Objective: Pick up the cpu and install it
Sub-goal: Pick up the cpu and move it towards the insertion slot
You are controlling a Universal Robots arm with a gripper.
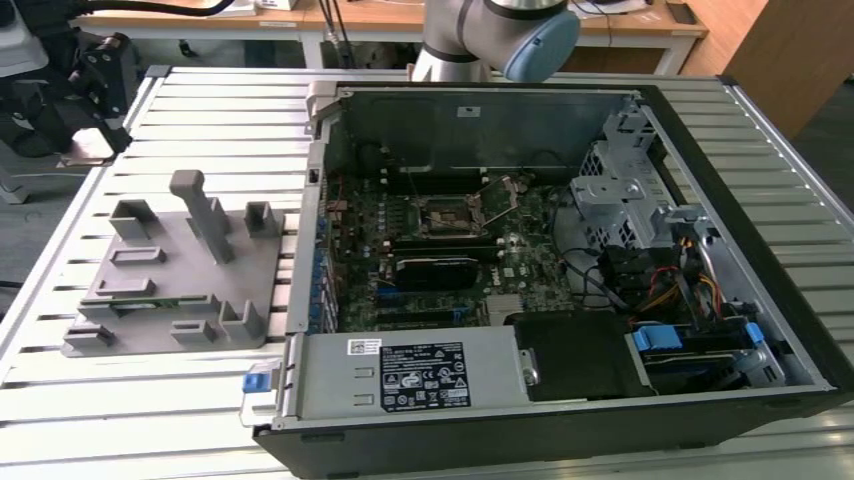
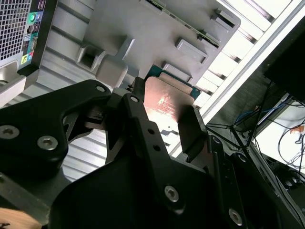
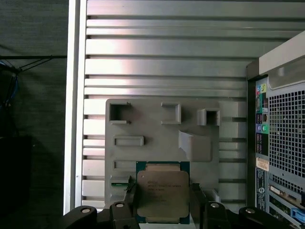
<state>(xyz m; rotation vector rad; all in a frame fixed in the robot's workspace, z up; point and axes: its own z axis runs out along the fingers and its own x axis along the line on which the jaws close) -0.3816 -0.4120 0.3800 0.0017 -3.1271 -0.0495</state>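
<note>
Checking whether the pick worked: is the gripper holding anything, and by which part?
Yes. The gripper holds the cpu by two opposite edges, pinched between its fingers, above the grey fixture.

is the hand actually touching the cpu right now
Touching. In both wrist views the hand has its fingers set flush against opposite side edges of the cpu, with no gap on either side.

Open computer case (image 1: 481, 125) beside grey fixture (image 1: 160, 290) on slatted table (image 1: 134, 410)
</note>
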